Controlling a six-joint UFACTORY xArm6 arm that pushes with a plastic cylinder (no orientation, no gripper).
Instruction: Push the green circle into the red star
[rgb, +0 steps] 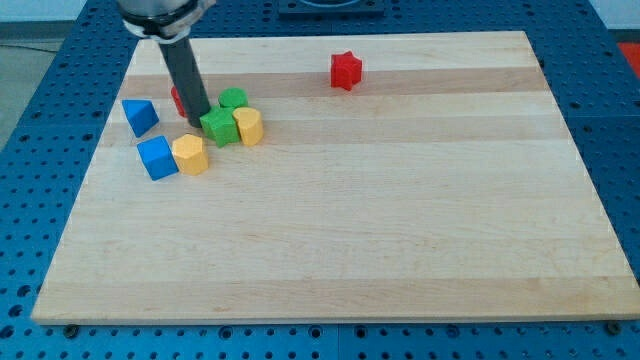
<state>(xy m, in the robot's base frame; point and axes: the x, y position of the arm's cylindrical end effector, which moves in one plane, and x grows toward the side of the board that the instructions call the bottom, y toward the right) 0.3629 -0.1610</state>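
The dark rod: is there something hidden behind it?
Yes. A red block peeks out at the view's left of the rod; most of it is covered, so its shape cannot be told. My tip sits beside the green blocks.

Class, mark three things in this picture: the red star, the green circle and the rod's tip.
red star (345, 70), camera view, its top face.
green circle (233, 98), camera view, its top face.
my tip (198, 123), camera view, the rod's very end.

My tip (199, 123) sits wedged in the cluster at the view's left: green circle (233, 98) just to its right, green block (219, 128) and yellow block (248, 126) touching alongside. Red star (345, 70) stands well apart; bench (400, 220) between them lies open.
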